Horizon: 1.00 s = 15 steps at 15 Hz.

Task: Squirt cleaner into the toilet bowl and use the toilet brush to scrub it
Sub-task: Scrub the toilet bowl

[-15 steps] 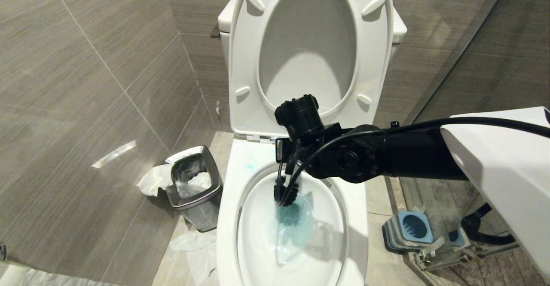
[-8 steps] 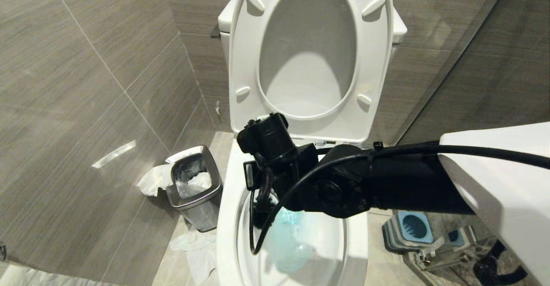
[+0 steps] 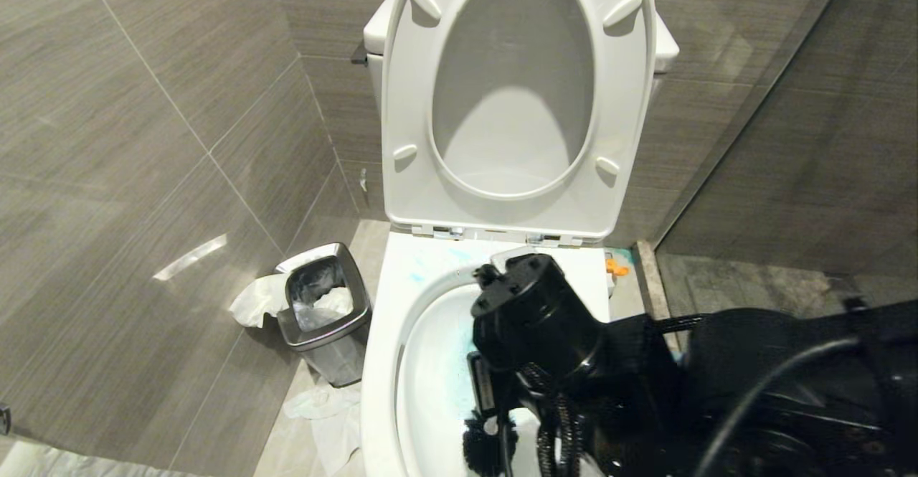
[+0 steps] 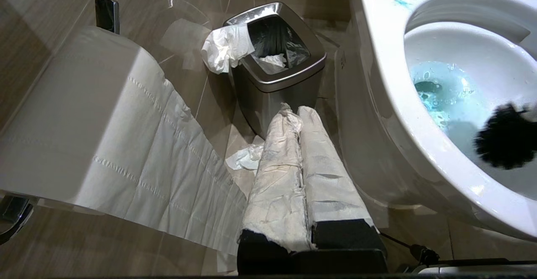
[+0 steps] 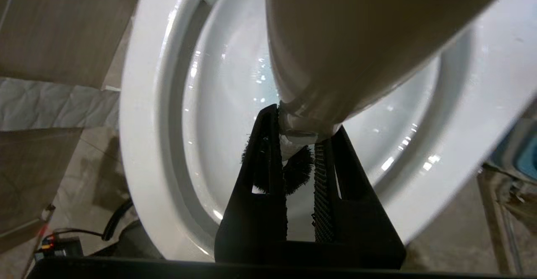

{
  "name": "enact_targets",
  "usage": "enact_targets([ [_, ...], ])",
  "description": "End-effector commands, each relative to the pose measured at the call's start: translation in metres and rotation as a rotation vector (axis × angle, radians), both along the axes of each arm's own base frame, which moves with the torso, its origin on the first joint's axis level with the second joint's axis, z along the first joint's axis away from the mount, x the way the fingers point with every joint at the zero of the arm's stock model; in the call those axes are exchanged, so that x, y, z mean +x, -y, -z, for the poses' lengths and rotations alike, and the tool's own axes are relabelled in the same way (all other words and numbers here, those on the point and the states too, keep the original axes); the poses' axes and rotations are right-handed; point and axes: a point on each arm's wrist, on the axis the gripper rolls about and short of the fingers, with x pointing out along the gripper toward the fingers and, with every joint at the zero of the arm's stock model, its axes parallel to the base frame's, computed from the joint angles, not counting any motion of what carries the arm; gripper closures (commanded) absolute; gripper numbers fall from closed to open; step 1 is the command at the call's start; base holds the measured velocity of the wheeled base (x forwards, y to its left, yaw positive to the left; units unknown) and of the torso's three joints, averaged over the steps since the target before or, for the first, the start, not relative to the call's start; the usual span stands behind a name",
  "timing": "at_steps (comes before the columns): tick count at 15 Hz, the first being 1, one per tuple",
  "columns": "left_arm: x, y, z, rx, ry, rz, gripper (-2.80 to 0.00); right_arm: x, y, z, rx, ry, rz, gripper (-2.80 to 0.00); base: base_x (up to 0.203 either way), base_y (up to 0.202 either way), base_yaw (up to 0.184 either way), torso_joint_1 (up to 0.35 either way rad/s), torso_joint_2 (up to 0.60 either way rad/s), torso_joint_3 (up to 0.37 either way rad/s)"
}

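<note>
Right gripper (image 3: 495, 419) scrubbing; fingers pinch the toilet brush (image 3: 488, 447) handle.
Bristle head sits inside the toilet bowl (image 3: 430, 362), lower centre of head view; teal cleaner (image 4: 440, 98) tints the water; left gripper (image 4: 300, 174) parked beside steel bin (image 4: 277, 61), fingers pressed together.

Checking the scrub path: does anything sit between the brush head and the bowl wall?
Nothing visible does. The right pincer holds the toilet brush with its black head already inside the toilet bowl, near the front wall, beside the blue-tinted water.
</note>
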Motion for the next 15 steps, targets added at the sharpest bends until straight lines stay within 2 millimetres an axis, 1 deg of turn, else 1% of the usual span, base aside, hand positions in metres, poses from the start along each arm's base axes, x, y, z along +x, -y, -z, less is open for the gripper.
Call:
enact_targets([
  [1, 0.000, 0.000, 0.001, 0.001, -0.005, 0.000, 0.00, -0.002, 0.045, -0.026, 0.053, 0.038, 0.077, 0.00, 0.000, 0.000, 0.000, 0.000, 0.00, 0.000],
  [4, 0.000, 0.000, 0.001, 0.000, -0.005, 0.000, 0.00, 0.016, 0.077, -0.032, 0.040, 0.054, 0.162, 0.00, 0.000, 0.000, 0.000, 0.000, 0.00, 0.000],
  [5, 0.000, 0.000, 0.001, 0.001, -0.005, 0.000, 0.00, 0.025, 0.081, -0.032, 0.043, 0.067, 0.173, 0.00, 0.000, 0.000, 0.000, 0.000, 0.00, 0.000],
  [7, 0.000, 0.000, 0.001, 0.000, -0.005, 0.000, 0.00, 0.050, 0.079, -0.022, 0.026, 0.105, 0.180, 0.00, 0.000, 0.000, 0.000, 0.000, 0.00, 0.000],
  [9, 0.000, 0.000, 0.001, 0.000, -0.005, 0.000, 0.00, 0.076, 0.067, -0.009, 0.016, 0.139, 0.180, 0.00, 0.000, 0.000, 0.000, 0.000, 0.00, 0.000],
  [12, 0.000, 0.000, 0.001, 0.000, -0.005, 0.000, 0.00, 0.112, 0.038, 0.001, 0.031, 0.179, 0.172, 0.00, 0.000, 0.000, 0.000, 0.000, 0.00, 0.000],
  [13, 0.000, 0.000, 0.001, 0.000, -0.005, 0.000, 0.00, 0.119, 0.026, 0.003, 0.039, 0.192, 0.158, 0.00, 0.000, 0.000, 0.000, 0.000, 0.00, 0.000],
  [15, 0.000, 0.000, 0.001, 0.000, -0.005, 0.000, 0.00, 0.124, 0.002, 0.002, 0.050, 0.213, 0.119, 0.00, 0.000, 0.000, 0.000, 0.000, 0.00, 0.000],
])
